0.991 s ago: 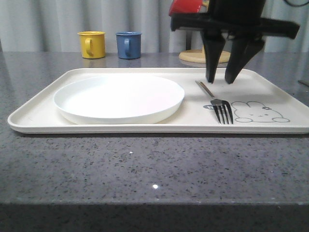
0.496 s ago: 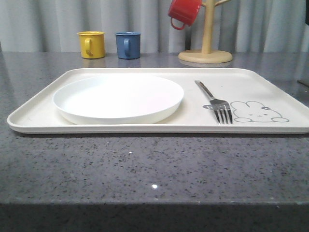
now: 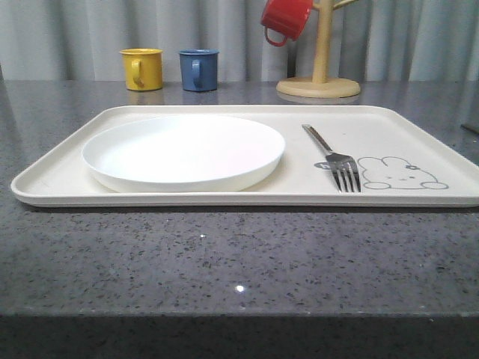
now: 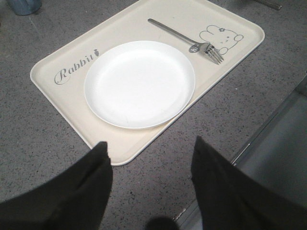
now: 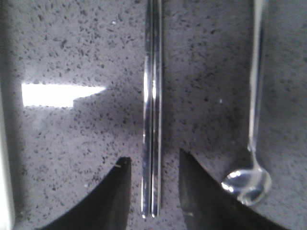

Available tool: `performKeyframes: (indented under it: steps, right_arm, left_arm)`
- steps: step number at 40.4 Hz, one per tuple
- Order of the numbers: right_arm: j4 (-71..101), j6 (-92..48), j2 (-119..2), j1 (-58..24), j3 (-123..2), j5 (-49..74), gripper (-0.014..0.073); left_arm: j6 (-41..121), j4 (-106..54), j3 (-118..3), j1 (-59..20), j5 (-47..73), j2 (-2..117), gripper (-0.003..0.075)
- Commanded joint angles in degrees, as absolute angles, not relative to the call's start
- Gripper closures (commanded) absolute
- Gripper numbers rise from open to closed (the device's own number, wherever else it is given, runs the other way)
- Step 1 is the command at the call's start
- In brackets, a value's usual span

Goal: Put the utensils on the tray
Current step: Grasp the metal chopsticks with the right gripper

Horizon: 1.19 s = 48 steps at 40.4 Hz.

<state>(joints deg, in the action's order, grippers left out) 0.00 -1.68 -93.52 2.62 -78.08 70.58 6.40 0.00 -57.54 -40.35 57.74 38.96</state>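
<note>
Steel chopsticks (image 5: 152, 110) are lying side by side and touching on the grey speckled desk (image 5: 72, 158), their long axis running from twelve to six o'clock in the right wrist view, with their square ends at six; the right claw (image 5: 152, 191) is hanging over them with its fingers spread, one on each side of the pair, gripping nothing; the spoon (image 5: 253, 120) is lying parallel just beside them at three o'clock, bowl at the six o'clock end. The fork (image 3: 334, 158) is already resting on the tray (image 3: 224, 198) beside the white plate (image 3: 183, 152), tines pointing toward six o'clock in the front view and nearly touching the rabbit drawing (image 3: 403, 173), handle angling back toward eleven.

Judging from this, the danger is lying in the thinness of the flat sticks against the hard stone; the fingers may be closing on one stick and leaving the other, or the pair may be splaying and slipping out; a grip near the ends would be letting them tip. The spoon, being close, could be getting nudged by the outer finger.

The left claw (image 4: 151, 163) is hovering released above the tray's near corner, holding nothing.
</note>
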Motion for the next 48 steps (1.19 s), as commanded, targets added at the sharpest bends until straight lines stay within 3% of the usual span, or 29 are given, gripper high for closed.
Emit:
performKeyframes:
  steps: [1,17,25,30,48]
  right_arm:
    - [0.00,-2.89,-93.04,2.94,-79.31,71.47,0.0316]
    - [0.00,-2.89,-96.52,2.94,-79.37,68.98,0.0320]
    - [0.00,-2.89,-96.52,2.94,-79.37,69.36,0.0478]
    - [0.00,-2.89,-96.52,2.94,-79.37,69.46,0.0533]
    - [6.25,-2.89,-90.48,-0.91,-79.79,70.80,0.0536]
  left_arm:
    - [5.74,0.00,-58.87,-40.76,54.03,39.02,0.0351]
    - [5.74,0.00,-58.87,-40.76,54.03,39.02,0.0351]
    - [5.74,0.00,-58.87,-40.76,54.03,39.02,0.0351]
    - [5.74,0.00,-58.87,-40.76,54.03,39.02,0.0352]
    - [5.74,0.00,-58.87,-40.76,54.03,39.02,0.0352]
